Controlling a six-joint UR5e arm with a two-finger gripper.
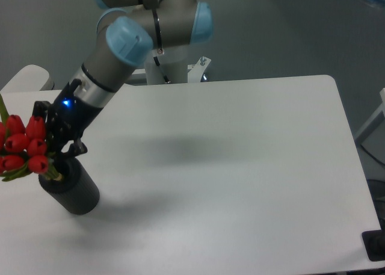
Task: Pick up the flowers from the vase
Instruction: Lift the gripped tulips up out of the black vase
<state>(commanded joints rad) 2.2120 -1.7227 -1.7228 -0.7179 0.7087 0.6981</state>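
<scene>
- Near the table's (252, 166) left edge, the tulips (24, 147) were gripped by the gripper (53, 150), stems still inside the vase (71, 188).
- The lifting step was judged underway; a further straight raise was called for.

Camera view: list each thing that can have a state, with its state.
flowers: red buds closed, bunch tilted left, stems inside the vase, gripped by the tool.
vase: on the table, upright, mouth toward the flowers.
tool: shut on the flowers, blue light on.
table: white top, bearing the vase.
</scene>
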